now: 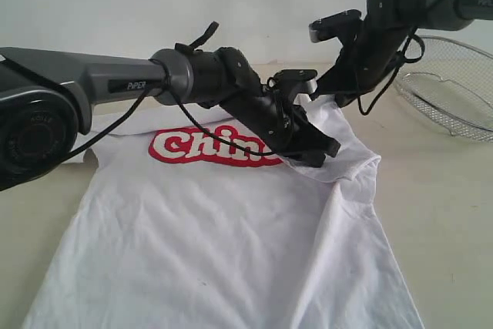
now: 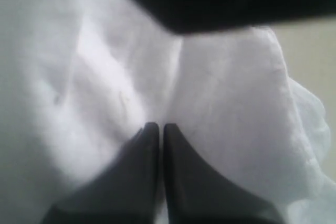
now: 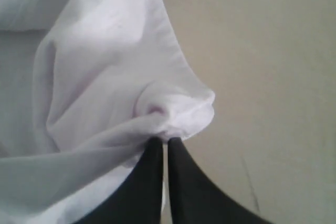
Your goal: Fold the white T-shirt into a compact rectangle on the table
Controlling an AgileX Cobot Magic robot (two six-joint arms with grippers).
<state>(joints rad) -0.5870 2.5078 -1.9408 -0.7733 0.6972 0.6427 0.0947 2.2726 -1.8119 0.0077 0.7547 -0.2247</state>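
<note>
White T-shirt (image 1: 231, 236) edge pinched by right claw (image 3: 165, 141), fabric just beside by left claw (image 2: 160, 129); body spread beyond left claw

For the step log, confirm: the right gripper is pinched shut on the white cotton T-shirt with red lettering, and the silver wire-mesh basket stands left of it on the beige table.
One slip: the exterior view shows the silver wire-mesh basket on the beige table right of the white cotton T-shirt, not left. The right gripper is indeed shut on the shirt.
</note>
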